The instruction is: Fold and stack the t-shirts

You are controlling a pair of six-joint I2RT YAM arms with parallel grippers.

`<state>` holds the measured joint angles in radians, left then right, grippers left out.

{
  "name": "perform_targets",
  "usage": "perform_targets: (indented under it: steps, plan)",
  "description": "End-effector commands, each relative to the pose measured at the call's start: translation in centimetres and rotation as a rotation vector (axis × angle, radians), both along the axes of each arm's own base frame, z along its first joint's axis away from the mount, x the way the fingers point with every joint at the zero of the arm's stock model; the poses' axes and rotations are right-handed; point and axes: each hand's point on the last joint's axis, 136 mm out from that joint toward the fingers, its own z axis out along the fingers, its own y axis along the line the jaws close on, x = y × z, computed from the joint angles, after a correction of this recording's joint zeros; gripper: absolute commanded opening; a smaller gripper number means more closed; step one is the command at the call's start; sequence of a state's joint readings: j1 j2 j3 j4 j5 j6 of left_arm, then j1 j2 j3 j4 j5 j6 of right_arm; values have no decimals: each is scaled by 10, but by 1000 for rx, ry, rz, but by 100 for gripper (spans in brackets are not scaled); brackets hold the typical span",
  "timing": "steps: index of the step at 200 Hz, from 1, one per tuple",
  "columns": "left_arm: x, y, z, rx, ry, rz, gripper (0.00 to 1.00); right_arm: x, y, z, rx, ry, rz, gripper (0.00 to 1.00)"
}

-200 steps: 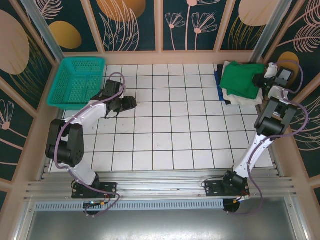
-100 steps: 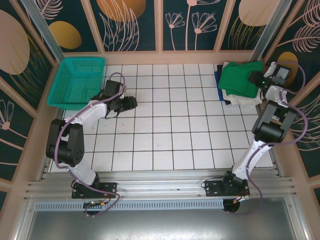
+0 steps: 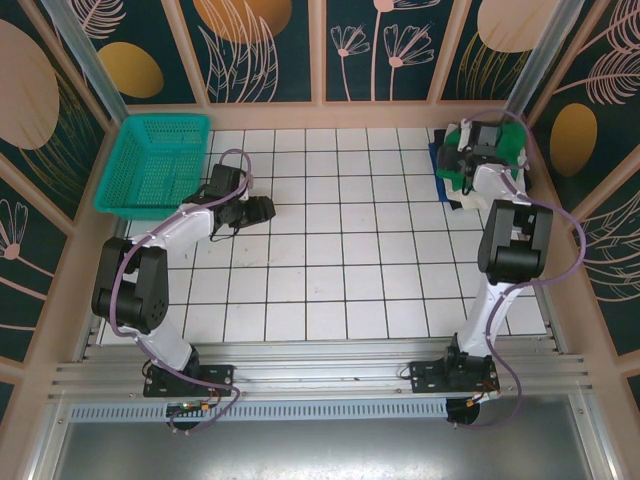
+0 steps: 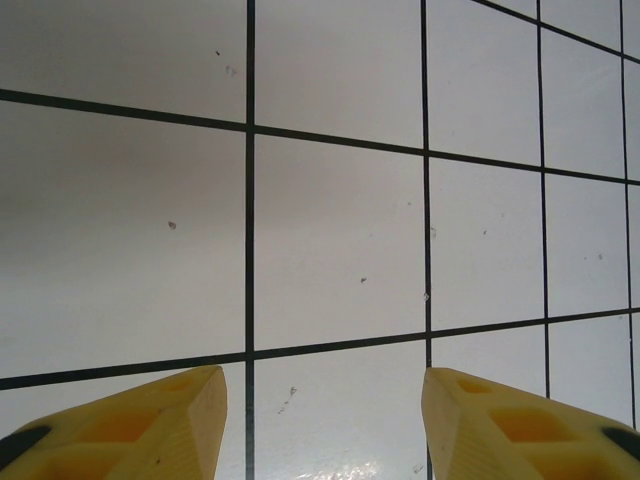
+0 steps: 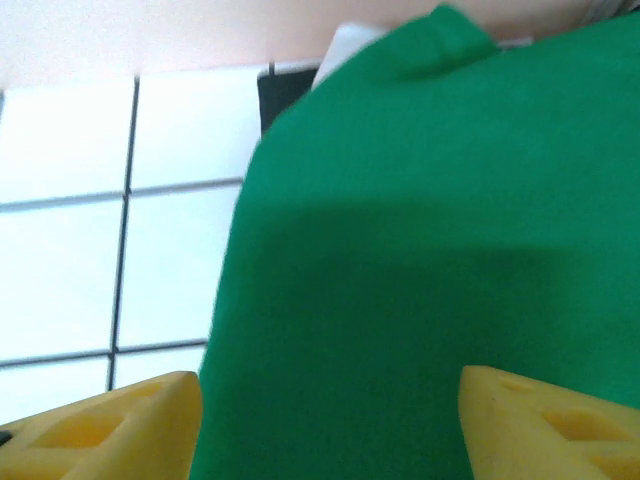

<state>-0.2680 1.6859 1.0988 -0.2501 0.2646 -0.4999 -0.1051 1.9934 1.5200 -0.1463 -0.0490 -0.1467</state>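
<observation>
The t-shirts lie in a stack at the back right corner, with the emerald green t-shirt [image 3: 452,140] on top. Blue and black edges [image 3: 440,178] of lower shirts stick out on the stack's left side. My right gripper [image 3: 460,163] hangs over the stack, partly covering it. In the right wrist view the green t-shirt [image 5: 420,230] spreads flat below the right gripper [image 5: 330,420], which is open with nothing between its yellow fingers. My left gripper [image 3: 262,208] hovers low over bare white tiles, left of centre. The left gripper [image 4: 325,420] is open and empty.
A teal mesh basket [image 3: 160,160] stands at the back left, just behind the left arm. Wooden walls close in the table at the back and both sides. White tiles [image 3: 350,230] stretch between the two arms.
The right arm has swung from the stack's right edge to above the green t-shirt, and its jaws have opened wider. The left arm has not moved.
</observation>
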Motion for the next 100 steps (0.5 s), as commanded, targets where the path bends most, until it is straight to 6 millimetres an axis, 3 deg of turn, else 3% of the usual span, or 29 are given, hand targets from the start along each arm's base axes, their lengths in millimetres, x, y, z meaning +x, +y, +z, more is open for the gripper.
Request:
perform_targets:
  steps: [1,35,72,84,100]
  plan:
    - [3,1,5,3,-38,-17,54,-4,0,-14,-82,61,68,71]
    - [2,1,0,3,-33,-20,54,-8,9,-27,-156,122,111,83]
    - [2,1,-2,7,-33,-27,54,-12,13,-37,-278,169,116,84]
    - [2,1,-2,8,-34,-29,54,-10,10,-37,-303,176,100,80]
    - [2,1,-2,12,-34,-31,54,-10,5,-35,-345,188,75,66]
